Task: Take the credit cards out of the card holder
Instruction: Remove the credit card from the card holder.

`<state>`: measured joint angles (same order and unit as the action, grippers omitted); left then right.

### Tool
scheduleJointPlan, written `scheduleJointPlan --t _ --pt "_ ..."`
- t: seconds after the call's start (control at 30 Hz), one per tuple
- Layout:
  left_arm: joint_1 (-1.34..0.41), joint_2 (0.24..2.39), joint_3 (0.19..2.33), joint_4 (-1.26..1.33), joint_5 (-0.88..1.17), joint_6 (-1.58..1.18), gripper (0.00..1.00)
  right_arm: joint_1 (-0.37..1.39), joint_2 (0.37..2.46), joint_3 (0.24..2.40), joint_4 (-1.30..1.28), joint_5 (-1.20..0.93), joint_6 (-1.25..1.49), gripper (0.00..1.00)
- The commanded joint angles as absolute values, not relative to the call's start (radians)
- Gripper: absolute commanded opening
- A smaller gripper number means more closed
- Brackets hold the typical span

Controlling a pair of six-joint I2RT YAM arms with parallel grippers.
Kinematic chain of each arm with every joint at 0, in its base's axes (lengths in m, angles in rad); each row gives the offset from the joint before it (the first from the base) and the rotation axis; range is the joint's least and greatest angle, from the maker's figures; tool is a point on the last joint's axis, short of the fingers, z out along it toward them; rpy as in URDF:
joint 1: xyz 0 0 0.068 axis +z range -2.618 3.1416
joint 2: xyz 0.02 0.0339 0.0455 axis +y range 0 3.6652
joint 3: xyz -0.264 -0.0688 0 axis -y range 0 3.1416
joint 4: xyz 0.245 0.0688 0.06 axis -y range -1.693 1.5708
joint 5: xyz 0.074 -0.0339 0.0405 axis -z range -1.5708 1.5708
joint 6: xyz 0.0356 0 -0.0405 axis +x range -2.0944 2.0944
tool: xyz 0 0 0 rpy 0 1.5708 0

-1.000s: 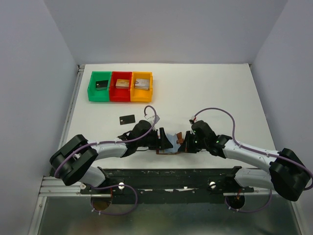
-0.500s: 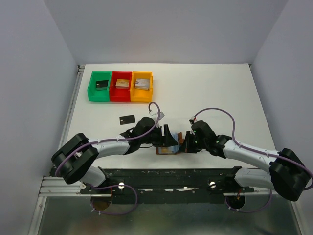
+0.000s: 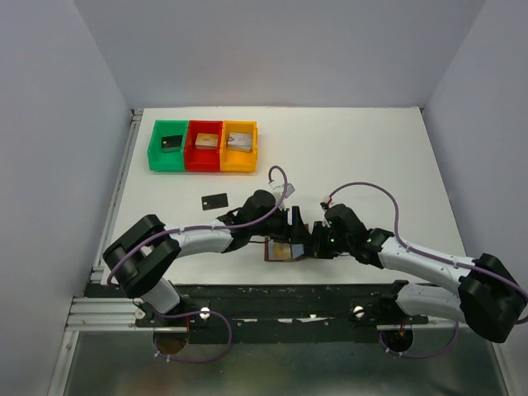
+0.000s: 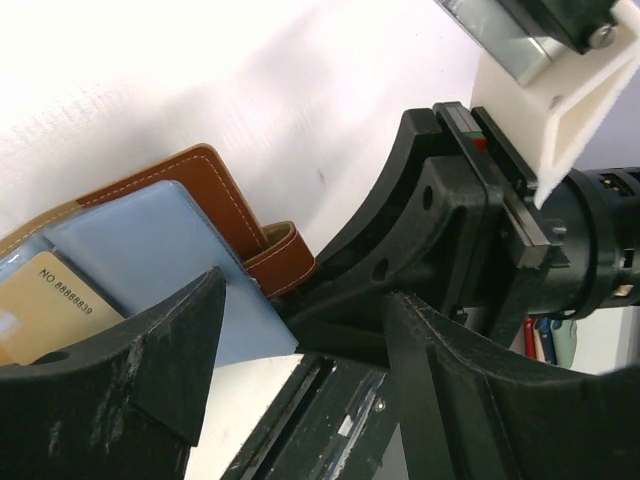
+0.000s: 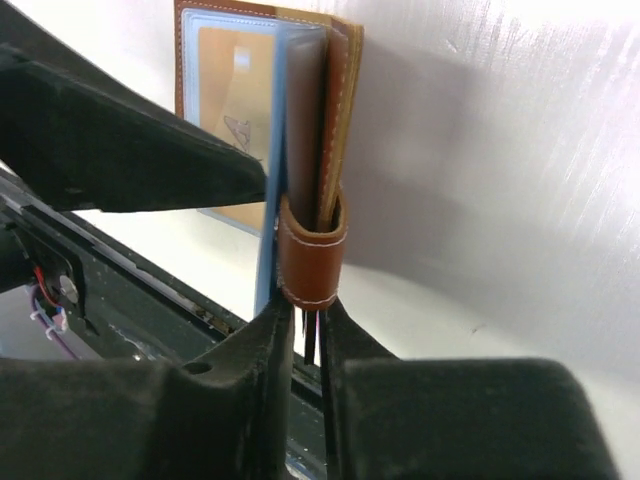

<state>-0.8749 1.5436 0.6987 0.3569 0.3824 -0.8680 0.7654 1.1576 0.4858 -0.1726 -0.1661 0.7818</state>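
Observation:
The brown leather card holder lies open near the table's front edge, between both grippers. Its right half stands upright. A gold credit card sits in a pale blue pocket of the flat half, also seen as the gold card. A black credit card lies loose on the table to the left. My left gripper is open, its fingers spread over the flat half. My right gripper has its jaws almost together, clasping the lower end of the brown tab strap.
Green, red and orange bins stand in a row at the back left, each with a small block inside. A black rail runs along the near edge just below the card holder.
My left arm has swung right, bringing its open gripper over the card holder's flat half. The gold card now shows more. The right arm has barely moved.

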Motion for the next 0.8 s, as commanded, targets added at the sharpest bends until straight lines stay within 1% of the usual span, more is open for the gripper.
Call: scheduleJointPlan --t 0.0,0.07,0.17,0.3,0.37,0.5,0.77 --pt "-0.896 1.586 0.735 0.354 0.423 -0.847 0.73 0.764 1.106 0.454 -0.167 -0.144 0.761 0.29" --pt "-0.896 1.592 0.738 0.357 0.425 -0.848 0.73 0.765 1.089 0.446 -0.157 -0.15 0.761 0.38" --pt "-0.896 1.6 0.747 0.356 0.429 -0.848 0.73 0.765 1.074 0.44 -0.152 -0.156 0.758 0.46" --pt "-0.896 1.609 0.765 0.342 0.428 -0.844 0.73 0.765 1.063 0.437 -0.14 -0.161 0.762 0.55" --pt "-0.896 1.606 0.769 0.334 0.419 -0.841 0.73 0.765 1.049 0.433 -0.137 -0.158 0.764 0.61" --pt "-0.896 1.594 0.765 0.321 0.39 -0.838 0.73 0.765 1.013 0.417 -0.138 -0.149 0.772 0.66" --pt "-0.896 1.568 0.744 0.347 0.377 -0.851 0.73 0.764 0.934 0.335 -0.045 -0.186 0.805 0.69"
